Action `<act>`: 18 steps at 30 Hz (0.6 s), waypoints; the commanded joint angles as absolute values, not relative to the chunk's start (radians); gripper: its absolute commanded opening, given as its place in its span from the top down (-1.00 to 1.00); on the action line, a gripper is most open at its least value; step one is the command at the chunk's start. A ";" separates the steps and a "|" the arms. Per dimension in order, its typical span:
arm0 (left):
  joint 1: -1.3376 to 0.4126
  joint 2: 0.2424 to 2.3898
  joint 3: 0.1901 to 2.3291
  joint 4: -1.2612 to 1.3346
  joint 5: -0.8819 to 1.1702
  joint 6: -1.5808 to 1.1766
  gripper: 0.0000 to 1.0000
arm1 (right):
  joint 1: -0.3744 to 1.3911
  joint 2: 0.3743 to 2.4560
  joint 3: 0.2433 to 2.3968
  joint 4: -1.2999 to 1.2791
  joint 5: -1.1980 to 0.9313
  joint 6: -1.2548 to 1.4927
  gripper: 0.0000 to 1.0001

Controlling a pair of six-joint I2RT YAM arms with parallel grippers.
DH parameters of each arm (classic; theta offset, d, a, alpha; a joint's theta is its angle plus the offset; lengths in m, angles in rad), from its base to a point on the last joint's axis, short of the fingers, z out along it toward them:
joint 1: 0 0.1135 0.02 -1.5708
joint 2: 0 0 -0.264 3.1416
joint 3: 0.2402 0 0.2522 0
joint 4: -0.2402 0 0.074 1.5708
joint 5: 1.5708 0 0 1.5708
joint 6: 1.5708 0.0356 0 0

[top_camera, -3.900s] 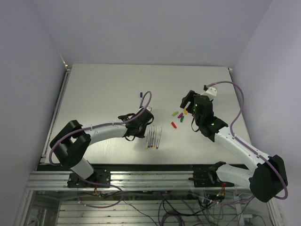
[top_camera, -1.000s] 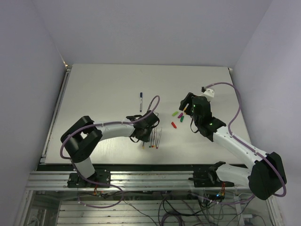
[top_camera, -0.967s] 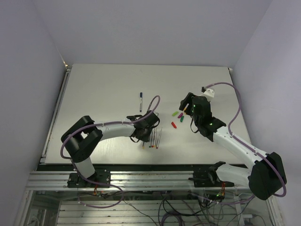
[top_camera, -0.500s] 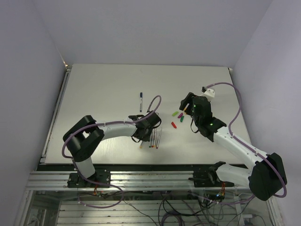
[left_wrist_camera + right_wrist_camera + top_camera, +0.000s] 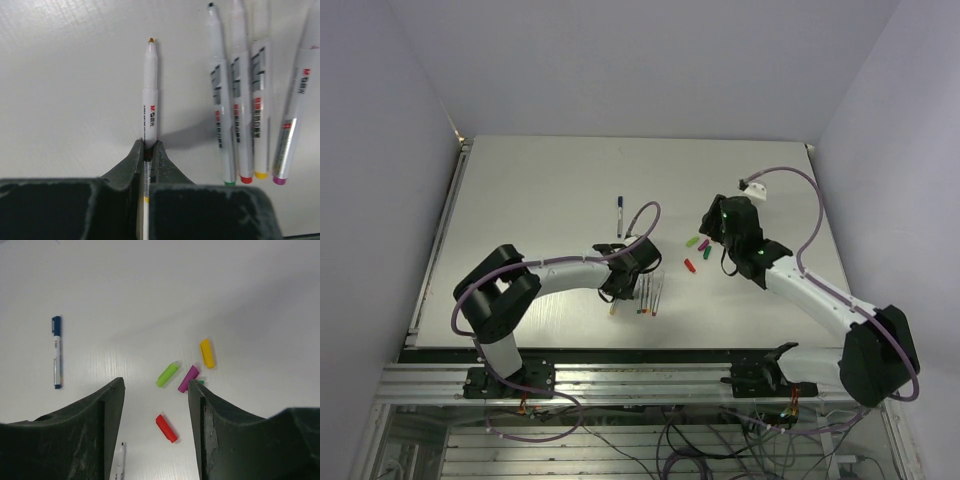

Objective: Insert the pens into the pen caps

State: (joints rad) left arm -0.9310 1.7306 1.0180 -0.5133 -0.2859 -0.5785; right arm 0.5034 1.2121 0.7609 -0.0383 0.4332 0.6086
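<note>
My left gripper (image 5: 148, 148) is shut on a white pen with an orange tip (image 5: 150, 95), which lies on the table and points away from it. Several more pens (image 5: 235, 105) with green, red, yellow and purple end bands lie side by side to its right. In the top view the left gripper (image 5: 620, 284) is at the left of the pen row (image 5: 650, 296). My right gripper (image 5: 156, 387) is open above the caps: light green (image 5: 167, 374), purple (image 5: 188, 378), yellow (image 5: 207, 353) and red (image 5: 166, 428). A dark green cap (image 5: 201, 382) peeps out beside its right finger.
A pen with a blue cap on it (image 5: 56, 351) lies apart at the far left of the caps; it also shows in the top view (image 5: 618, 214). The right gripper (image 5: 718, 220) hovers just right of the caps (image 5: 690, 265). Pale walls close in the table.
The left gripper has closed on the orange-tipped pen and pulled it a little left, away from the others. The right gripper has shifted slightly farther back over the caps.
</note>
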 commanded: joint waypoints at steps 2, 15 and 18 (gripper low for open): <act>-0.916 1.695 1.058 -0.578 -0.386 -0.580 0.86 | 0.500 1.341 0.868 -0.168 0.432 0.613 -0.08; -0.844 1.559 0.987 -0.435 -0.340 -0.601 0.86 | 0.499 1.648 1.109 -0.331 0.317 0.652 0.06; -0.827 1.537 0.980 -0.432 -0.338 -0.590 0.86 | 0.499 1.696 1.140 -0.345 0.305 0.655 0.09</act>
State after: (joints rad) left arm -0.8459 1.5871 0.9932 -0.4892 -0.3630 -0.5953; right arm 0.5030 1.6497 1.0939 -0.2943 0.3351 0.6365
